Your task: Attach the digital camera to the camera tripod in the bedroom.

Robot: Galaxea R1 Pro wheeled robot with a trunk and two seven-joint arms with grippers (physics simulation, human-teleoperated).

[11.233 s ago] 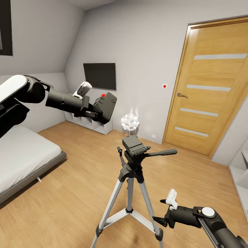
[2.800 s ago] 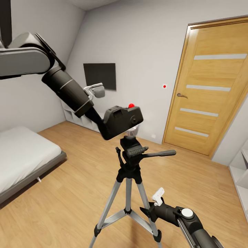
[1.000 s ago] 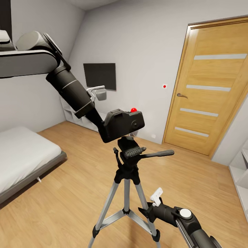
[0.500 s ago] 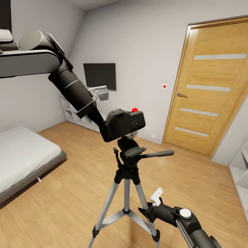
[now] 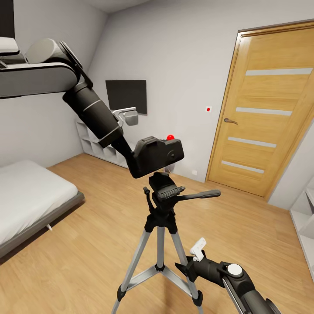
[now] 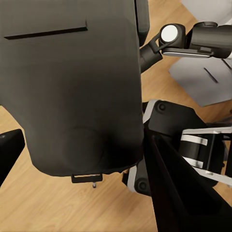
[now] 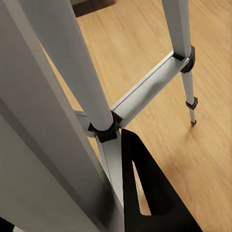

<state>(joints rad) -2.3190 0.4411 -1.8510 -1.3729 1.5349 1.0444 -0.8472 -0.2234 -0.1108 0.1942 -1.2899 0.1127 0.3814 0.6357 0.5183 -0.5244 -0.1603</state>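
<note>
The black digital camera (image 5: 157, 155), red button (image 5: 170, 137) on top, hangs just above the black head (image 5: 163, 187) of the camera tripod (image 5: 161, 226). My left gripper (image 5: 131, 158) is shut on the camera from its back left side. In the left wrist view the camera's body (image 6: 72, 87) sits between the fingers (image 6: 179, 198). The tripod's pan handle (image 5: 203, 193) points right. My right gripper (image 5: 181, 267) is low, shut on the tripod's near right silver leg (image 7: 58, 82), with one finger (image 7: 154, 203) pressed against it.
A wooden door (image 5: 266, 109) stands at the back right and a black TV (image 5: 126, 96) hangs on the far wall over a white cubby shelf (image 5: 98, 146). The white bed (image 5: 30, 196) is at the left. Light wood floor (image 5: 87, 244) surrounds the tripod.
The left arm has carried the camera from high at the left down to just over the tripod head. The right gripper moved in onto the tripod leg. In the last second the camera barely moved.
</note>
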